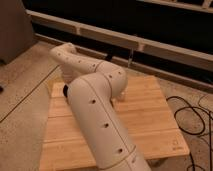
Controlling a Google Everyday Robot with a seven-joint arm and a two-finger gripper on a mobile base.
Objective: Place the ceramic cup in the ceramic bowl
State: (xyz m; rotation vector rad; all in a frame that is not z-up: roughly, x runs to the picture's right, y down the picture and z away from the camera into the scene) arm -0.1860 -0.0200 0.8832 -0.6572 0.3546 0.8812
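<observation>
Because the arm (95, 115) lies across most of the wooden table (150, 125), you will not find the ceramic cup in this view; it is hidden or out of sight, and its position cannot be told. The same holds for the ceramic bowl. Note one small dark shape (65, 91) showing at the left edge of the arm, over the left part of the table top. Whether it belongs to the bowl or to something else cannot be told.

The gripper is hidden behind the arm's own links. The far link (67, 55) reaches out to the left over the table's back-left corner, so the gripper lies somewhere beyond or below it. It is fairly wide open, but you cannot tell whether it is holding anything.

The arm itself is off-white, with small dark holes along its large near link. It rises from the bottom edge of the view to a rounded elbow (112, 80) above the middle of the table.

The table is pale slatted wood, with a small mark (175, 146) near its front-right corner. It stands on a speckled floor (25, 95). Black cables (192, 117) loop on the floor just right of the table. A pale ledge (100, 35) runs behind it, below a dark wall.
</observation>
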